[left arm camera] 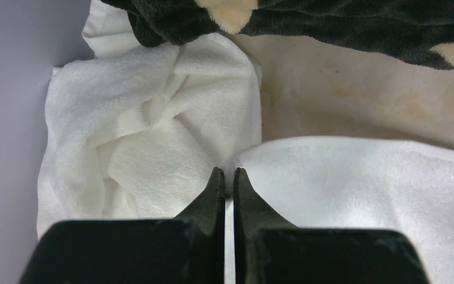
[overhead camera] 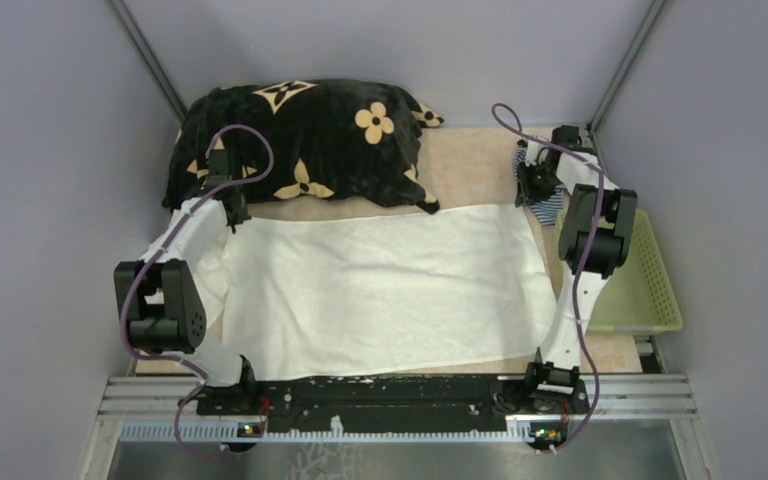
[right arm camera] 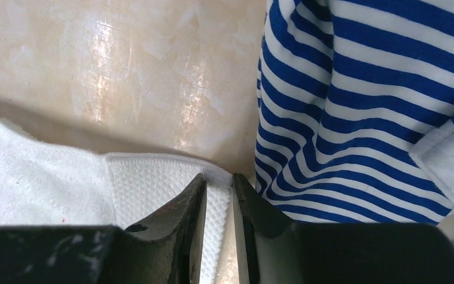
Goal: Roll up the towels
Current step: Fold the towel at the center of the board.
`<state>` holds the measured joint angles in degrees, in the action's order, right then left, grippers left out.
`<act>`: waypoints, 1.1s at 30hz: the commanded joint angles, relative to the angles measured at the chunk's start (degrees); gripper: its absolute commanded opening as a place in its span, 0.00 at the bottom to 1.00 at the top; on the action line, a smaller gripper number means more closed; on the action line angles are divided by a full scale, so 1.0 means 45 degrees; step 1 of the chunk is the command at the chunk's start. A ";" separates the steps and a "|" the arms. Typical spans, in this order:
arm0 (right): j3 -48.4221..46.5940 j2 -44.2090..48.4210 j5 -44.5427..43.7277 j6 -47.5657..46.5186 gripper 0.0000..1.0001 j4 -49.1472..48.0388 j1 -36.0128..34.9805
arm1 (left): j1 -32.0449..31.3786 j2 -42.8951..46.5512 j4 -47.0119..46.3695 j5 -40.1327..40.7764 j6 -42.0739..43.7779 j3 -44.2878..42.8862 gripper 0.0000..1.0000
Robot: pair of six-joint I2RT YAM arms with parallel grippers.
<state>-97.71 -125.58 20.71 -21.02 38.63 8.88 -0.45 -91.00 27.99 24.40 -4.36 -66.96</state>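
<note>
You are gripping the long towel's (overhead camera: pixel 380 290) far corners, left claw (left arm camera: pixel 225 177) clenched, right claw (right arm camera: pixel 219 183) pinching its hem; next, roll it evenly.

Free table strip (overhead camera: pixel 480 165) btwn pillow (overhead camera: pixel 300 140) & flat towel (overhead camera: pixel 380 290); striped garment (overhead camera: pixel 550 205) & green basket (overhead camera: pixel 650 290) crowd right side

White-and-black arms (overhead camera: pixel 188 235), purple cables (overhead camera: pixel 245 135)

The pillow (overhead camera: pixel 300 140) hides the crumpled towel's (left arm camera: pixel 148 136) far edge.
</note>
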 commanded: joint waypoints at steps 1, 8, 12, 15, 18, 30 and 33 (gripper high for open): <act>0.0058 -0.0260 0.0591 -0.0330 0.26 0.0548 0.0045 | 0.0100 0.0045 0.0224 -0.0255 -0.0217 -0.0381 0.00; 0.0636 -0.0090 -0.0749 -0.0583 0.29 0.0301 -0.0155 | 0.0117 0.0071 0.0229 -0.0357 -0.0226 -0.0389 0.00; 0.0818 -0.0165 -0.1521 -0.0876 0.28 0.0251 -0.0402 | 0.0114 0.0076 0.0206 -0.0422 -0.0246 -0.0428 0.00; 0.0934 -0.0303 -0.1922 -0.1090 0.27 0.0252 -0.0605 | 0.0138 0.0047 0.0206 -0.0541 -0.0278 -0.0469 0.00; 0.0943 -0.0441 -0.2327 -0.1185 0.22 0.0331 -0.0740 | 0.0196 0.0056 0.0211 -0.0697 -0.0369 -0.0539 0.00; -0.0312 0.1517 -0.3526 -0.0494 0.00 -0.0686 -0.0390 | 0.1092 0.0266 -0.0074 -0.1817 -0.0676 -0.1201 0.00; -0.0295 0.2153 -0.3621 -0.0198 0.00 -0.1159 -0.0091 | 0.1390 0.0346 -0.0259 -0.2194 -0.0686 -0.1243 0.00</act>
<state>-96.77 -123.48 7.92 -23.77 38.06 6.33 4.08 -91.00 28.82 17.41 -6.68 -70.39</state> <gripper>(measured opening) 0.027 0.026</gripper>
